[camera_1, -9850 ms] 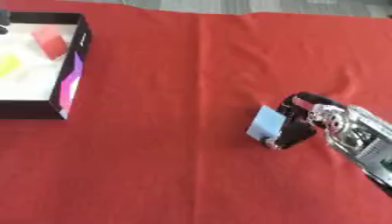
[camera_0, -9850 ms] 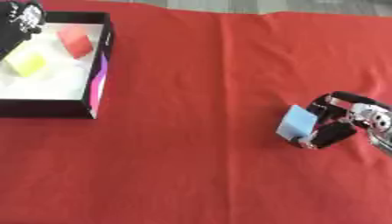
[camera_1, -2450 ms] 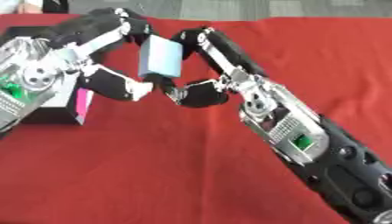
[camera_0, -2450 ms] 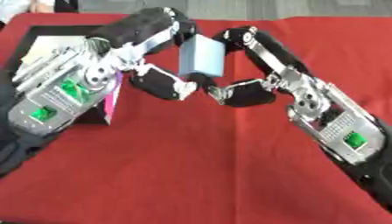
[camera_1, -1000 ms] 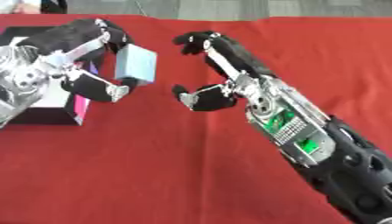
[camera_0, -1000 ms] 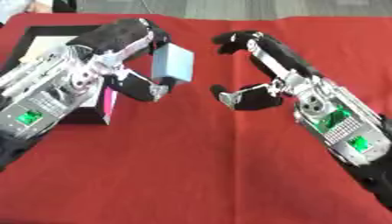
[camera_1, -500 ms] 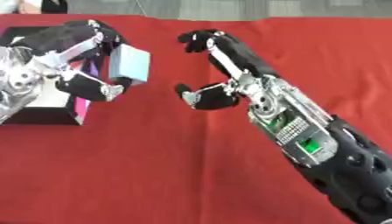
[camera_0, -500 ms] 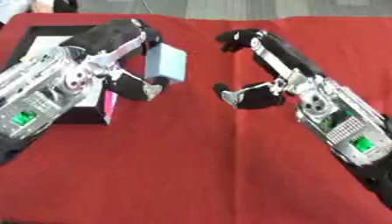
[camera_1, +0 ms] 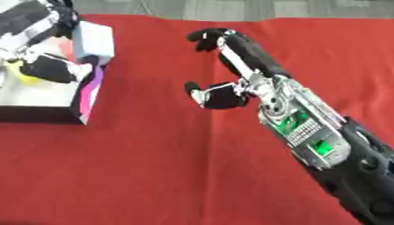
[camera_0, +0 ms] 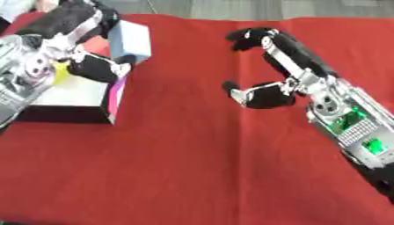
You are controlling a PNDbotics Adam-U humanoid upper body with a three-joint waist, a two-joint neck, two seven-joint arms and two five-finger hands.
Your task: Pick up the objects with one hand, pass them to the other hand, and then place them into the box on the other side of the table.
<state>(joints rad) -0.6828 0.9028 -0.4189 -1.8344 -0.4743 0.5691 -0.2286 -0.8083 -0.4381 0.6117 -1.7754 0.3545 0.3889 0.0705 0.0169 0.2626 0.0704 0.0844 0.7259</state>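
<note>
Pale blue and flat-sided, the block (camera_0: 129, 40) looks light and stiff, probably smooth, so it is best taken on two opposite faces. The left hand (camera_0: 86, 48) pinches it this way, fingers over the top and thumb under, above the right wall of the box (camera_0: 114, 97) at the far left of the red desk (camera_0: 192, 167). The right hand (camera_0: 265, 83) hangs spread and empty near the middle. Half a second ago the block was further right, not yet over the box.
</note>
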